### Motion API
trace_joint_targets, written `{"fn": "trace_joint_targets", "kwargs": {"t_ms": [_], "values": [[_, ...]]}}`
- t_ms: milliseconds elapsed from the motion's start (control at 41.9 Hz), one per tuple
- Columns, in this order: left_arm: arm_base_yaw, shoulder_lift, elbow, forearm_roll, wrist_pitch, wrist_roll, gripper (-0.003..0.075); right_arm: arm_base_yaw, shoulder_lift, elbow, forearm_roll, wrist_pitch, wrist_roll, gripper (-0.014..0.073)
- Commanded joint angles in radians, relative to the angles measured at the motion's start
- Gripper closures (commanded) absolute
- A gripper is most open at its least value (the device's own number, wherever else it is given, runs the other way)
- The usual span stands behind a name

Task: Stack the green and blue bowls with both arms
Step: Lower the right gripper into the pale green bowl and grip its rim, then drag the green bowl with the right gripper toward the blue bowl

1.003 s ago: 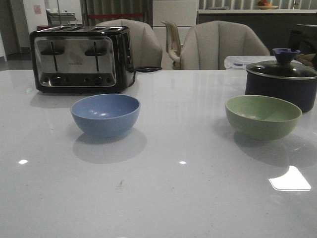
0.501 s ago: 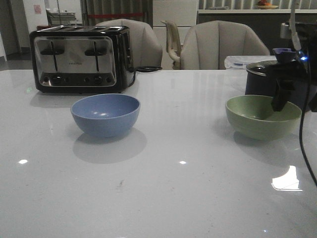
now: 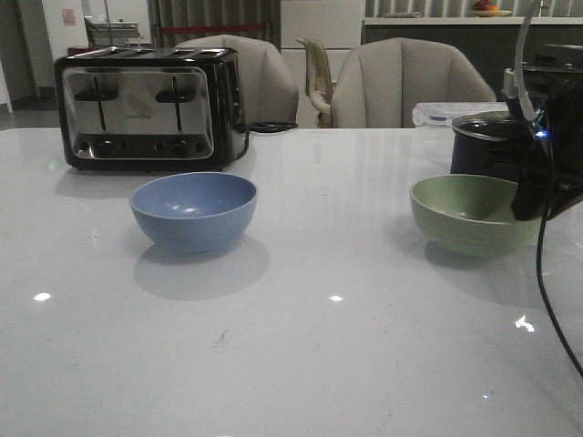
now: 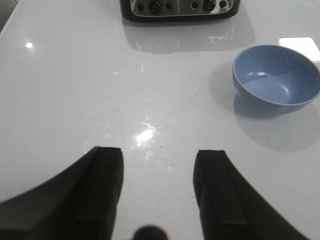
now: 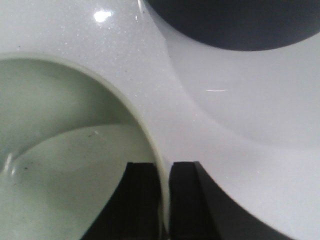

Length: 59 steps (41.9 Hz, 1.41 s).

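The dusty blue bowl point(image 3: 193, 210) stands upright at the left middle of the white table; it also shows in the left wrist view point(image 4: 276, 78). The sage green bowl point(image 3: 469, 214) stands at the right, in front of the dark pot. My right gripper point(image 3: 528, 205) is shut on the green bowl's right rim point(image 5: 150, 145), one finger inside the bowl and one outside. My left gripper point(image 4: 157, 165) is open and empty above bare table, apart from the blue bowl; it does not show in the front view.
A chrome and black toaster point(image 3: 146, 109) stands at the back left behind the blue bowl. A dark lidded pot point(image 3: 487, 146) stands right behind the green bowl, close to my right arm. Chairs stand beyond the table's far edge.
My right arm came in from the right, lowered onto the green bowl's right rim and closed on it. The green bowl shifted slightly left. The blue bowl has not moved.
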Motion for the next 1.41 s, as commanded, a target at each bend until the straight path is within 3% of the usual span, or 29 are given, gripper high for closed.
{"fn": "trace_joint_targets", "kwargs": {"t_ms": [0,287,501,812,1051,1194,1385], "values": [[0.001,0.005,-0.028,-0.008,-0.079,-0.008,0.0337,-0.006,-0.05,-0.031,0.004,-0.045,-0.003,0.0474],[0.001,0.005,-0.028,-0.008,-0.079,-0.008,0.0337,0.02,-0.141,-0.031,0.004,0.021,-0.003,0.0525],[0.001,0.005,-0.028,-0.008,-0.079,-0.008,0.0337,0.139,-0.233,-0.031,0.004,0.078,-0.003,0.0525],[0.001,0.005,-0.028,-0.008,-0.079,-0.008,0.0337,0.343,-0.184,-0.031,0.009,0.083,-0.003,0.0525],[0.001,0.005,-0.028,-0.008,-0.079,-0.008,0.0337,0.384,-0.108,-0.031,0.032,0.045,-0.003,0.0521],[0.001,0.005,-0.028,-0.008,-0.079,-0.008,0.0337,0.384,-0.073,-0.031,0.042,0.036,-0.003,0.0419],[0.001,0.005,-0.028,-0.008,-0.079,-0.008,0.0338,0.384,-0.072,-0.031,0.042,0.045,-0.003,0.0139]]}}
